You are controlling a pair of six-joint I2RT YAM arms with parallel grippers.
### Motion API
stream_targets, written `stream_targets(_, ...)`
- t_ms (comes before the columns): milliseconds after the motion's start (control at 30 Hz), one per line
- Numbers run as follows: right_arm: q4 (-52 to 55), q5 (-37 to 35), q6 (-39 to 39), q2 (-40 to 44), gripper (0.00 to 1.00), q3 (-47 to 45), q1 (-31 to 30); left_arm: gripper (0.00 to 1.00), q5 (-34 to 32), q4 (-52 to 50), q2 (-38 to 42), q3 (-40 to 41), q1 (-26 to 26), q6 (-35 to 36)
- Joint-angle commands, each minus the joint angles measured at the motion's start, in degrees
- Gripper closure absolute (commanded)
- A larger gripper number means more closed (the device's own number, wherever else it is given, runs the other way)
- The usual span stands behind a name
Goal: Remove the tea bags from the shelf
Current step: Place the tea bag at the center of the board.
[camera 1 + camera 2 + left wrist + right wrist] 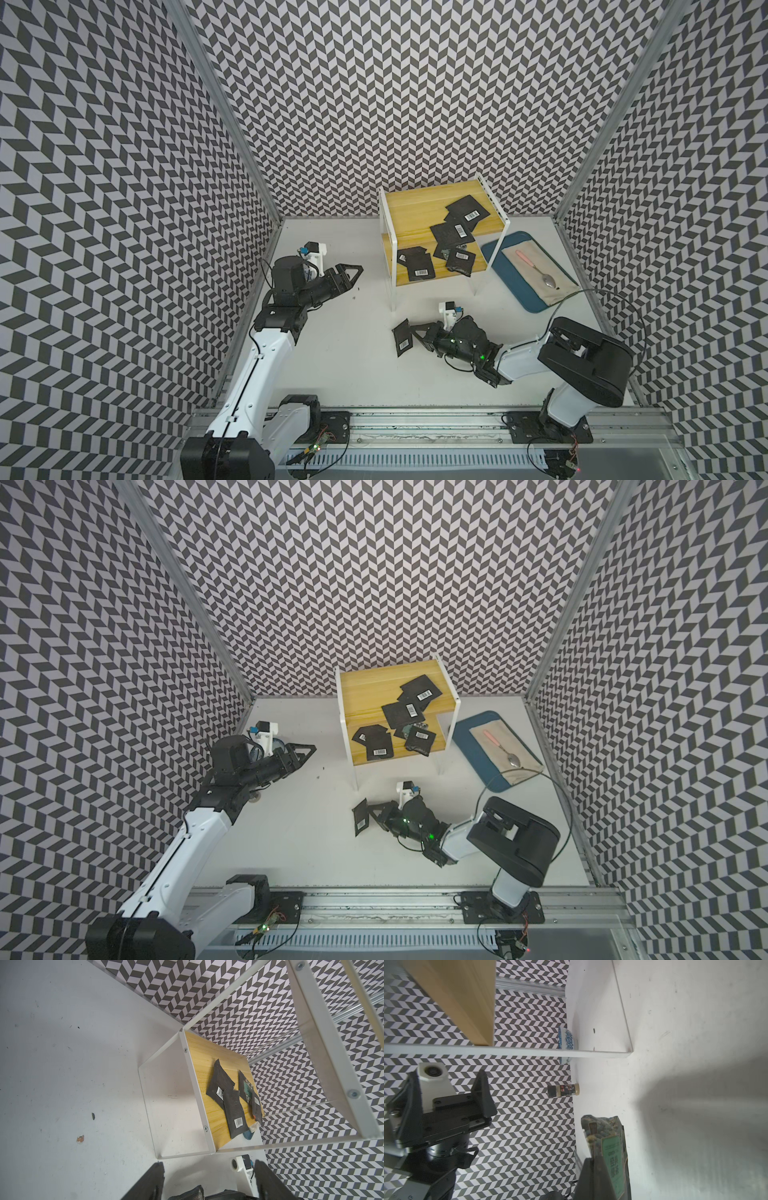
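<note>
The shelf [415,203] [370,683] stands at the back of the table, yellow boards in a white frame. Several black tea bags with barcode labels lie on it: some overlapping on the upper board [467,210], the others on the lower board [419,266] [234,1113]. My right gripper [415,334] [376,812] [593,1163] is shut on one tea bag [402,341] [360,816] [610,1142], low over the table in front of the shelf. Its green face shows in the right wrist view. My left gripper [353,276] [307,752] [208,1169] hangs open and empty, left of the shelf.
A blue tray [496,249] with a cloth and a pink-handled spoon [540,270] lies right of the shelf. A blue-and-white bowl [566,1040] and a small spice jar [563,1090] stand by the left wall. Patterned walls close three sides.
</note>
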State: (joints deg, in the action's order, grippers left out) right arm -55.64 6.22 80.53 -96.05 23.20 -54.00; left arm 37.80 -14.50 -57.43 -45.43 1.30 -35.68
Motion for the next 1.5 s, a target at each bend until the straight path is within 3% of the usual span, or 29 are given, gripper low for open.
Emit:
stream_targets(0, -1.13, -1.62, 1.10, -0.74, 0.97, 1.64, -0.19, 0.28, 1.04, 2.02, -0.31, 0.66, -0.51, 0.17)
stream_targets(267, 8.27, -0.25, 0.77, -2.81, 0.91, 3.91, 0.09, 0.28, 1.26, 2.79, -0.95, 1.64, -0.86, 0.26)
stream_targets(400, 7.40, 0.28, 1.86, -4.03, 0.90, 2.68, 0.22, 0.28, 1.66, 3.16, -1.19, 1.83, -0.95, 0.17)
stream_targets(600, 14.67, -0.62, -1.79, -0.46, 0.75, 4.83, 0.25, 0.28, 1.66, 3.34, -1.20, 2.10, -1.17, 0.10)
stream_targets(800, 17.58, -1.40, -3.94, 3.96, 0.71, 4.23, 0.25, 0.28, 1.99, 3.58, -1.37, 2.25, -1.23, -0.18)
stream_targets(933, 24.48, -4.04, -10.56, 10.79, 0.69, 5.69, 0.72, 0.26, 2.41, 3.65, -1.46, 2.10, -1.25, -0.14)
stream_targets(1267, 46.39, -8.79, -31.74, 29.73, 0.47, 12.98, 4.44, 0.23, 1.20, 0.16, -2.09, -2.25, 2.63, 3.31)
stream_targets(1467, 55.40, -2.83, -39.26, 39.14, 0.45, 17.31, 11.90, 0.25, 0.08, -2.41, -1.37, -7.33, 3.35, 3.78)
